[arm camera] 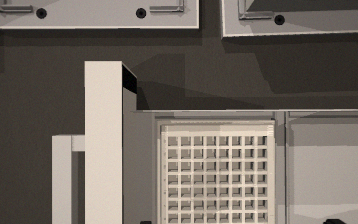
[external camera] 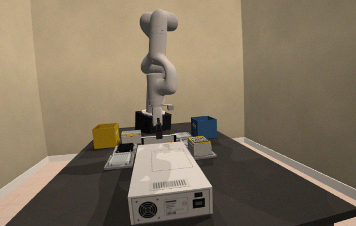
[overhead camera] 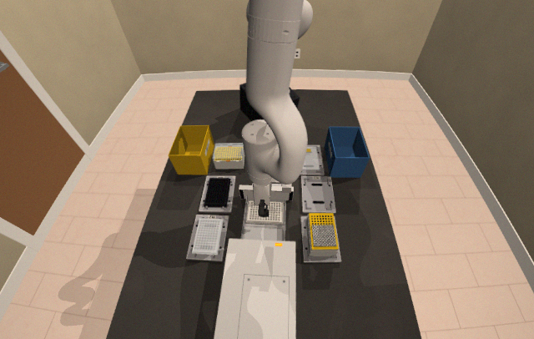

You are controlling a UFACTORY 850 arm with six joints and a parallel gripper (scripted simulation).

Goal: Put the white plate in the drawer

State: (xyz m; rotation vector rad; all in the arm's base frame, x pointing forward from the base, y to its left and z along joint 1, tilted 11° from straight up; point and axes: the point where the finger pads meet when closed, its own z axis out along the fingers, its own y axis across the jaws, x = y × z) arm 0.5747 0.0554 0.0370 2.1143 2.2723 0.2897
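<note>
White gridded plate [overhead camera: 264, 211] sits in cooler's open drawer [overhead camera: 263, 230], lamp [overhead camera: 278, 244] lit; gripper [overhead camera: 263, 208] jaws open, empty. Next: push drawer shut.

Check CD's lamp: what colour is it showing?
Orange-amber, lit: the lamp at the cooler's drawer-end top edge. Top view shows it best.

A smooth, pale grey arm [external camera: 157, 70] of thick rounded tube segments is seen, joined by bulbous elbows with faint seam rings. It is mounted on a black block base [external camera: 146, 121]. A small dark gripper [overhead camera: 263, 209] is fitted below a narrow pale wrist.
</note>
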